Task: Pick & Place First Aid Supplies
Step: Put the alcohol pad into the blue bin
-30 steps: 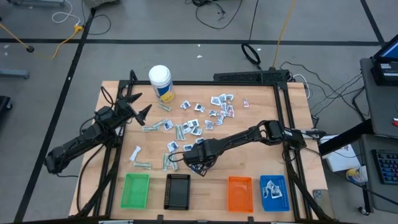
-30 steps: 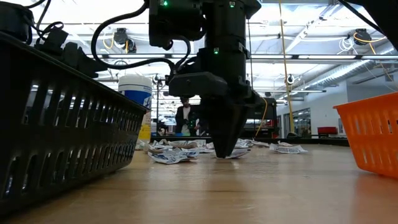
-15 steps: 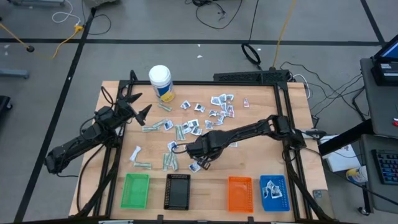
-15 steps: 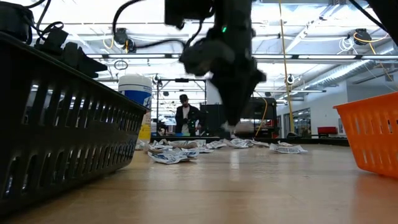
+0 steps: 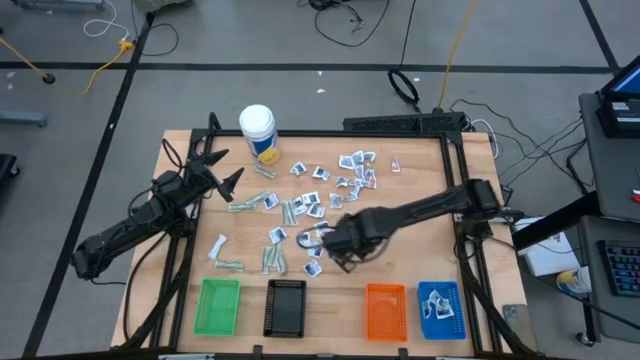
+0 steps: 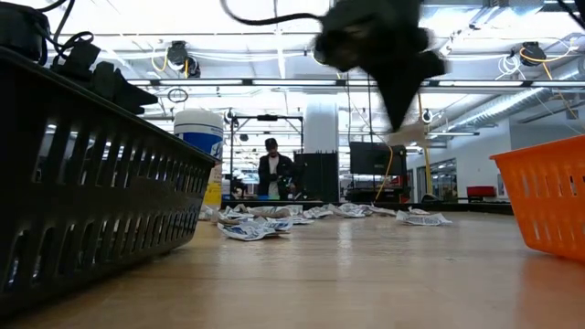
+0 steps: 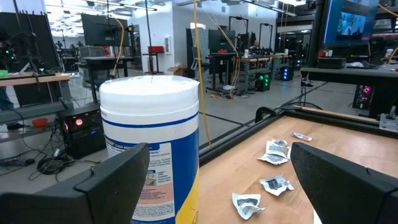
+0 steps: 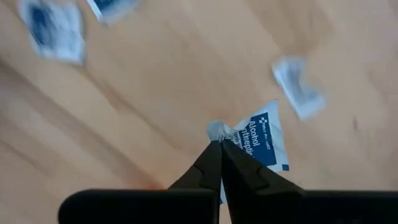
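Note:
My right gripper (image 5: 342, 248) hangs above the middle of the table, pointing down, shut on one white-and-blue sachet (image 8: 263, 139); the low view shows that sachet (image 6: 409, 135) well above the wood. Many more first aid supplies (image 5: 318, 192), sachets and pale wrapped strips, lie flat and scattered across the table's middle and far part. My left gripper (image 5: 214, 172) waits open and level at the table's left, just short of the white bottle (image 7: 152, 143). My right gripper pinches one corner of the sachet (image 8: 217, 131) between its two fingertips (image 8: 210, 155), coming from above and pointing down. The sachet is lifted clear of the table and hangs tilted below and to one side of the fingertips.
Along the near edge stand a green tray (image 5: 219, 306), a black tray (image 5: 287, 307), an orange tray (image 5: 386, 310) and a blue tray (image 5: 452, 300) holding a few sachets. The white bottle with a yellow label (image 5: 258, 132) stands at the far left. A person stands in the room behind.
My right gripper has risen from the tabletop and gone toward the table's right edge, rolling its wrist somewhat. It has carried the sachet up with it, so the sachet now hangs clear of the wood instead of lying among the others.

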Robot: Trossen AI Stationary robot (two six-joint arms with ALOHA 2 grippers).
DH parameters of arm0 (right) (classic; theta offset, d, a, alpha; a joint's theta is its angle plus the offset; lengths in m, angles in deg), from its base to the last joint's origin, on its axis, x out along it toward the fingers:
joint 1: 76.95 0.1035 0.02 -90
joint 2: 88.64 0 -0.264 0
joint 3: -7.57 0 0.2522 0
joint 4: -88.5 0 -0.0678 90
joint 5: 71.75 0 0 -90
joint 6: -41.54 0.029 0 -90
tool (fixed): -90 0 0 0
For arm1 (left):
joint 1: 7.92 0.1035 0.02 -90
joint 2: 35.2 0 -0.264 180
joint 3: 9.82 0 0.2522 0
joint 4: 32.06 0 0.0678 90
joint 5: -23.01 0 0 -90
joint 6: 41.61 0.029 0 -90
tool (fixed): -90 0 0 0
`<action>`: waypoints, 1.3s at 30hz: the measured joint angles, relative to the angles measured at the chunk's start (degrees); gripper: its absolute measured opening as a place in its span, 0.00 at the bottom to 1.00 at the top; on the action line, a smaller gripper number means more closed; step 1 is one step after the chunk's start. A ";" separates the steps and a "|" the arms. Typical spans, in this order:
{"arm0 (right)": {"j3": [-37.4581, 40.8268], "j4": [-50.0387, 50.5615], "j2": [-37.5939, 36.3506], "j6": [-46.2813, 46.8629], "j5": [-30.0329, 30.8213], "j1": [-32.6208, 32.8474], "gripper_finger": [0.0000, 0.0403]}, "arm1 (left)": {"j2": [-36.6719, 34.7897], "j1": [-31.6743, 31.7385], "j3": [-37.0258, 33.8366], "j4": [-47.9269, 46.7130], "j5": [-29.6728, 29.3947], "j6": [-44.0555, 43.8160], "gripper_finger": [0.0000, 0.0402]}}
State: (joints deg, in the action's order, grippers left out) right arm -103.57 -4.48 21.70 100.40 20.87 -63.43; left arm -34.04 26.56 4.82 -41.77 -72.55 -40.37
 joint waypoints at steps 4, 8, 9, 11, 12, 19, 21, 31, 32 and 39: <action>7.25 -0.48 -5.13 8.80 -1.40 4.12 0.00 | 0.00 0.00 0.00 0.00 -0.02 0.00 0.99; 12.97 -0.34 -10.56 18.17 -2.61 9.90 0.00 | 0.00 0.00 -0.02 0.00 0.00 0.00 0.99; 14.30 -0.41 -11.85 20.63 -2.90 11.47 0.00 | 0.00 -0.01 0.00 0.00 0.00 0.00 0.99; 16.63 -0.44 -14.25 25.62 -2.96 14.82 0.00 | 0.00 -0.01 0.00 0.00 0.00 0.00 0.99; 17.58 -0.35 -15.38 27.97 -3.04 16.65 0.00 | 0.00 0.00 -0.01 0.00 0.00 0.00 0.99; 22.71 -0.10 -21.45 42.71 -3.03 28.50 0.00 | 0.00 -0.01 -0.01 0.00 0.00 0.00 0.99; 23.16 0.51 -22.16 45.10 -3.02 31.07 0.00 | 0.00 -0.01 0.00 0.00 0.00 0.00 0.99; 24.14 0.85 -22.72 50.00 -2.94 38.49 0.00 | 0.00 0.00 0.00 0.00 0.00 0.00 0.99; 24.93 0.07 -22.53 50.02 -3.26 38.95 0.00 | 0.00 0.00 0.00 0.00 0.00 0.00 0.99; 32.75 -10.27 -22.51 50.08 -7.32 41.21 0.00 | 0.00 -0.01 0.00 0.00 0.00 0.00 0.99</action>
State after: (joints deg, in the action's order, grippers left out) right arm -70.82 -14.76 -0.81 150.48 13.55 -22.22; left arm -34.04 26.55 4.82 -41.77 -72.55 -40.37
